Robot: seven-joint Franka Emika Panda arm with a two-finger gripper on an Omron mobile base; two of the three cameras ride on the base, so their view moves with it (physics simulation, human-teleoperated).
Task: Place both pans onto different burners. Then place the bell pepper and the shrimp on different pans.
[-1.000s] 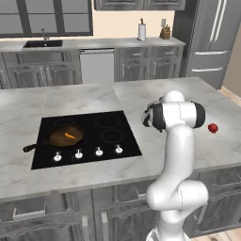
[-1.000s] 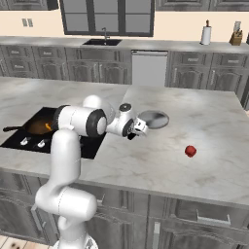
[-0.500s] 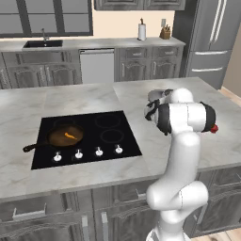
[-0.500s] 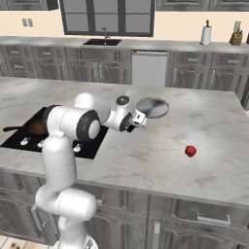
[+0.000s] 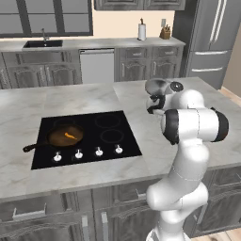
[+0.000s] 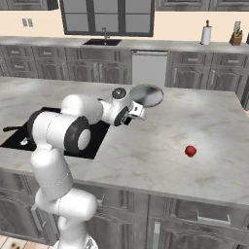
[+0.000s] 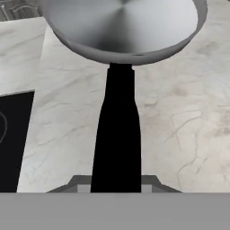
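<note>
A: Steel pan — where?
B: Off the tabletop, held out just ahead of the gripper. Hand view: black handle runs straight from between the fingertips up to the bowl.

A: Gripper state?
B: Narrowed on the handle, clamped near its end. Pan roughly level, empty.

A: Left base view?
B: Gripper partly behind the arm, steel pan just past it, over marble right of the cooktop.

A: Skillet?
B: Skillet well to the gripper's left, sitting on the cooktop's front-left burner, handle pointing to the front left. Shrimp inside it, small orange curl.

A: Pepper?
B: Pepper, red, on the tabletop well to the gripper's right and nearer the base, apart from everything.

A: Burners free?
B: Other rings bare; the nearest one lies left of the gripper and below it. White knobs along the front edge.

A: Cooktop in hand view?
B: Black corner at left, faint ring arc on it. Steel pan over marble, not over glass.
</note>
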